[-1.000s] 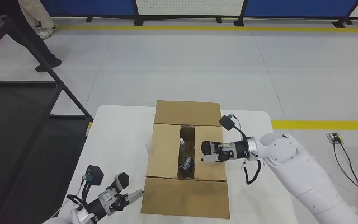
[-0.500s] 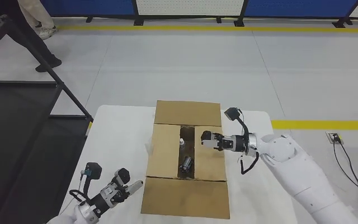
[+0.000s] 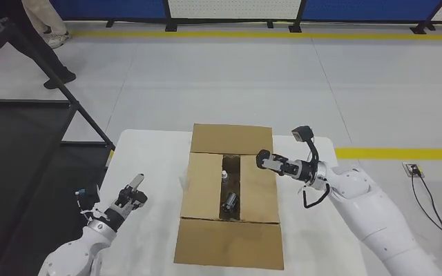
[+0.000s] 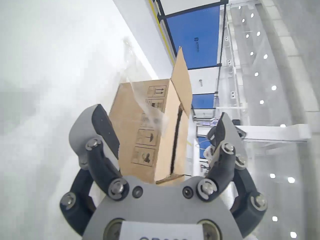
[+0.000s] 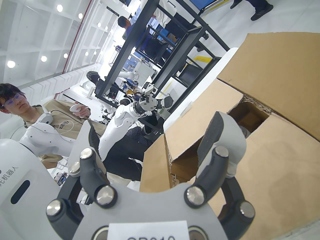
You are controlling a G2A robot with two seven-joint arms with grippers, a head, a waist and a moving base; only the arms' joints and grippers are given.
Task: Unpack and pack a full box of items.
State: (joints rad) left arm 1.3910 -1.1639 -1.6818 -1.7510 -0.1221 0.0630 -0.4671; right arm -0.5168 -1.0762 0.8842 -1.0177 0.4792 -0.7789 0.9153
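Note:
A brown cardboard box [image 3: 231,243] stands in the middle of the white table [image 3: 148,165]. Its near and far flaps are folded out, and its side flaps leave a gap down the middle. In the gap I see a small bottle with a white cap [image 3: 224,176] and a dark item [image 3: 230,201]. My right gripper [image 3: 264,160] hovers open over the far corner of the right flap; in the right wrist view, the right gripper [image 5: 155,136] is empty above the box [image 5: 275,76]. My left gripper [image 3: 135,190] is open and empty, left of the box and apart from it. In the left wrist view, the left gripper [image 4: 162,126] faces the box's side [image 4: 140,131].
A strip of clear tape [image 4: 150,111] hangs loose from the box's left side. A black metal frame [image 3: 76,110] stands off the table's left edge. Bare table lies to the left of the box and in a narrow strip to its right.
My right gripper has moved over the box's right flap toward the far right corner. My left gripper has swung away from the box's near-left corner, out toward the table's left side.

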